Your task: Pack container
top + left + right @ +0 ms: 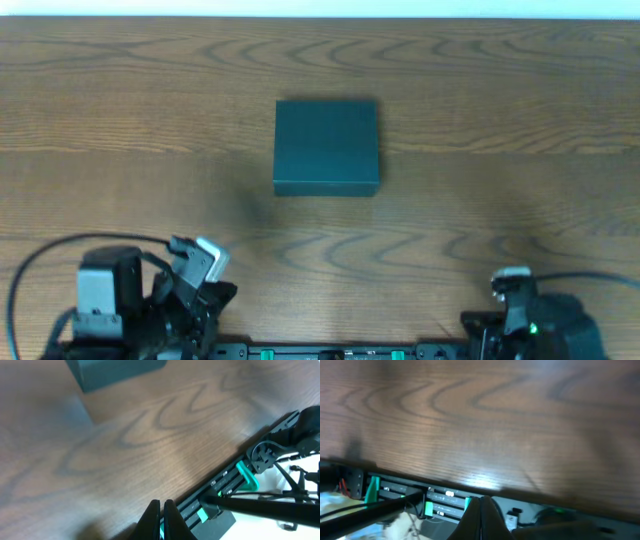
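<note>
The container [327,147] is a dark teal square box that sits flat on the wooden table [500,100], a little above the middle of the overhead view, with its lid down. Nothing touches it. In the left wrist view only one corner of the box [115,372] shows at the top edge.

Both arms are well apart from it, at the near edge of the table. The left gripper [161,503] is at the lower left; its two fingers are pressed together at the tips and they hold nothing. The right gripper [481,501] is at the lower right, and its fingers also meet with no gap and have nothing between them.

Along this near edge runs a black rail [330,352] with some green parts on it
</note>
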